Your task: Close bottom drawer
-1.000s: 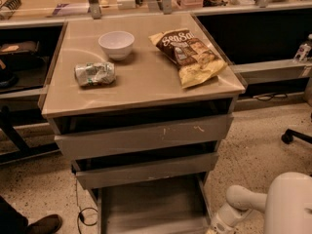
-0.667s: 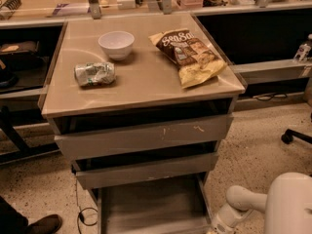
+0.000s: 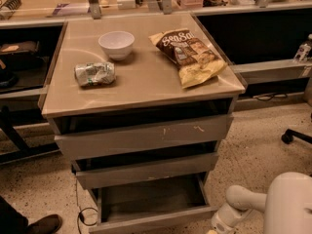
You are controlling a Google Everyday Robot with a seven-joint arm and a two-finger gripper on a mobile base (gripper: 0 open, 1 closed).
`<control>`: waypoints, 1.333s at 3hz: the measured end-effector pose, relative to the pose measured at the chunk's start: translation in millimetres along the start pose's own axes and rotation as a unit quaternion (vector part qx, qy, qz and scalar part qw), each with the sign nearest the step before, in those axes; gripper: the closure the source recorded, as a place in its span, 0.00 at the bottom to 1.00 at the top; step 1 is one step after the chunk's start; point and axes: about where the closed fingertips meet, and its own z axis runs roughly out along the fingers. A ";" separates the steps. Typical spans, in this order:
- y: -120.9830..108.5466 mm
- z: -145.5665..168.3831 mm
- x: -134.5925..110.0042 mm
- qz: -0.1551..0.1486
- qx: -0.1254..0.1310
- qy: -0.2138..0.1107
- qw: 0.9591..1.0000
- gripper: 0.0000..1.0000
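Note:
The grey metal cabinet [image 3: 146,99] has three drawers, all partly pulled out. The bottom drawer [image 3: 151,221] is the lowest and stands out the furthest; its shallow tray is open and looks empty, and its plain front sits near the lower frame edge. Above it are the mid-width drawer front [image 3: 146,169] and the widest front with white scratch marks [image 3: 146,135]. My white arm comes in from the lower right. My gripper [image 3: 215,227] is at the bottom edge, just right of the bottom drawer's front right corner, and is mostly cut off.
On the cabinet top lie a white bowl [image 3: 116,44], a crushed can [image 3: 94,73] and a chip bag [image 3: 191,55]. A person's shoe [image 3: 41,224] is at the lower left. An office chair base [image 3: 295,135] is on the right. Desks run along the back.
The bottom drawer's front edge now shows above the frame's lower edge; the drawer seems to have slid in a little. The arm has barely moved.

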 end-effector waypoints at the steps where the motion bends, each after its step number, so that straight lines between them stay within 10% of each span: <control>1: 0.0 0.0 0.0 0.000 0.000 0.000 1.000 0.19; 4: 4.5 -1.4 -16.4 -0.023 0.010 0.009 1.000 0.89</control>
